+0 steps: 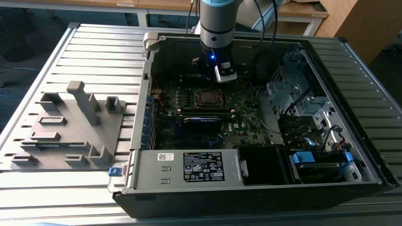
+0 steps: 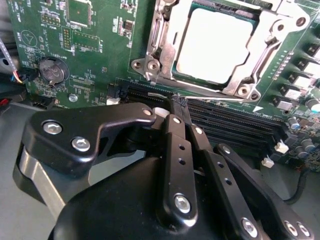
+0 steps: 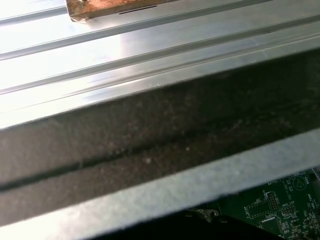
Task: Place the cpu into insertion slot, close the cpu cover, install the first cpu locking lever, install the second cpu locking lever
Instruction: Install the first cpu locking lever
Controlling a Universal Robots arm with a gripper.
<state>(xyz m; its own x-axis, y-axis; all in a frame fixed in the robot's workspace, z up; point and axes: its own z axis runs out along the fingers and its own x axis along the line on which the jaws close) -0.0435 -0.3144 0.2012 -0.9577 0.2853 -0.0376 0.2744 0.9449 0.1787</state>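
Note:
The cpu (image 2: 217, 45) shows its silvery face inside the insertion slot (image 1: 207, 97) on the green motherboard. The cpu cover (image 2: 167, 45), a silvery frame with a big window, lies flat around the chip. A thin metal lever (image 2: 200, 89) runs along the socket edge nearest my fingers. My gripper (image 2: 179, 102) hangs just off that edge, above the black memory slots (image 2: 235, 125), shut with its black fingers pressed together and nothing between them. In the exterior view the gripper (image 1: 218, 77) is inside the open case, just behind the socket.
The case walls (image 3: 150, 135) ring the board. A power supply (image 1: 201, 167) sits at the front and a drive cage (image 1: 295, 94) at the exterior view's right. A dark card (image 1: 202, 120) stands in front of the socket. A grey fixture plate (image 1: 69, 127) lies on the slatted table.

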